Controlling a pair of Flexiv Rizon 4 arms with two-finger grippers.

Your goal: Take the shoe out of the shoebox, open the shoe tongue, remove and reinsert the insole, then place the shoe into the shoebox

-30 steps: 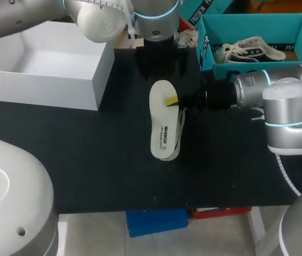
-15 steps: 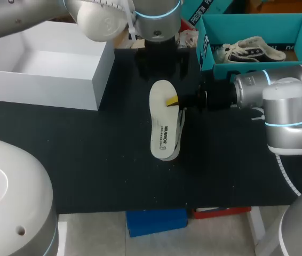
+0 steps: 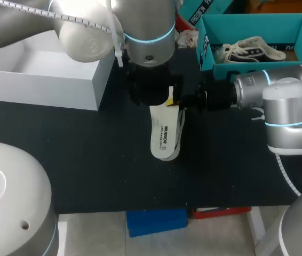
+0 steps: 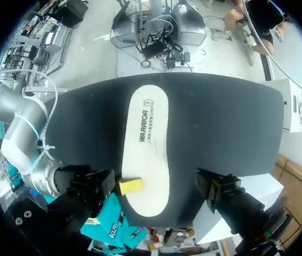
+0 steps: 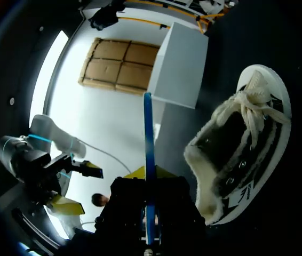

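Observation:
A white insole (image 3: 163,136) is held over the black table (image 3: 87,160), above the canvas shoe (image 3: 181,125), whose edge shows beside it. My right gripper (image 3: 171,101) comes in from the right and is shut on the insole's edge near the toe. In the right wrist view the insole (image 5: 148,133) is a thin blue strip between the fingers of the right gripper (image 5: 150,176), with the laced shoe (image 5: 241,154) upright on the table below it. My left arm (image 3: 145,53) hangs over the toe end. The left gripper (image 4: 153,188) is wide open above the insole (image 4: 145,138).
A teal shoebox (image 3: 207,37) at the back right holds another shoe (image 3: 252,48). A white open box (image 3: 44,85) stands at the back left, seen also in the right wrist view (image 5: 177,69). Bare black table lies in front of the insole.
My left arm has come forward over the insole's toe end, which it now hides in the head view. The right arm, insole and shoe have stayed put.

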